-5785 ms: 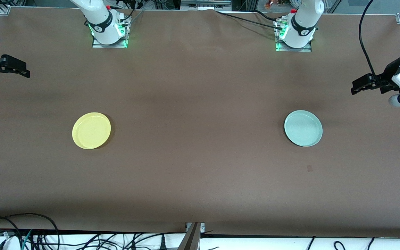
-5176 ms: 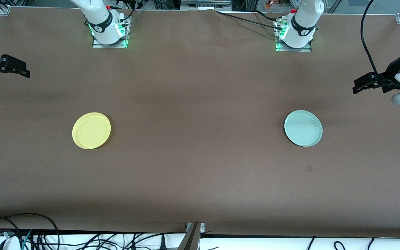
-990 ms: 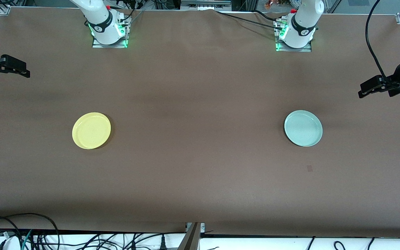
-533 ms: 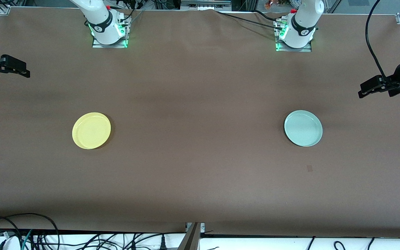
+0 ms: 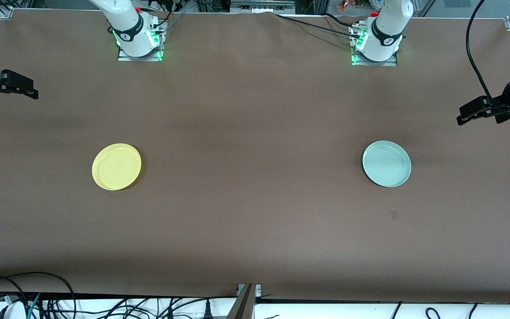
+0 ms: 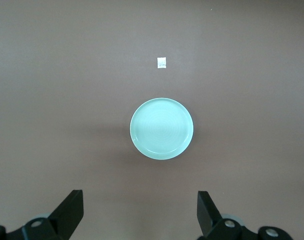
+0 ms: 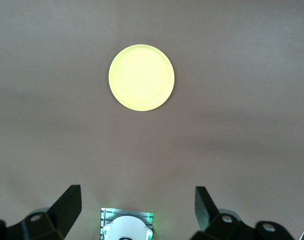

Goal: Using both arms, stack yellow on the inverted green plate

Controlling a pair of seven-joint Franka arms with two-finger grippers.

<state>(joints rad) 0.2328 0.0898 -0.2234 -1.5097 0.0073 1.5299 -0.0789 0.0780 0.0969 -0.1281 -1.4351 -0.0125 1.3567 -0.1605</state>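
Yellow plate [image 5: 116, 166]: rim up on the brown worktop [image 5: 255, 186] toward the right arm's end, well apart from the green plate [image 5: 386, 163], rim up toward the left arm's end. Left hand [image 5: 467, 114]: empty, fingers apart, raised over its worktop end. Right hand [image 5: 20, 86]: likewise, fingers apart.

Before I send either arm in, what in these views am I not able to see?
- Left tool: front view's edge cuts off most of its arm.
- Right tool: likewise cut off at the front view's edge.
- Round pale mint-green plate: underside hidden against the table.
- Round bright-yellow plate: underside hidden too.
- Small white tag: markings too small, left wrist view.
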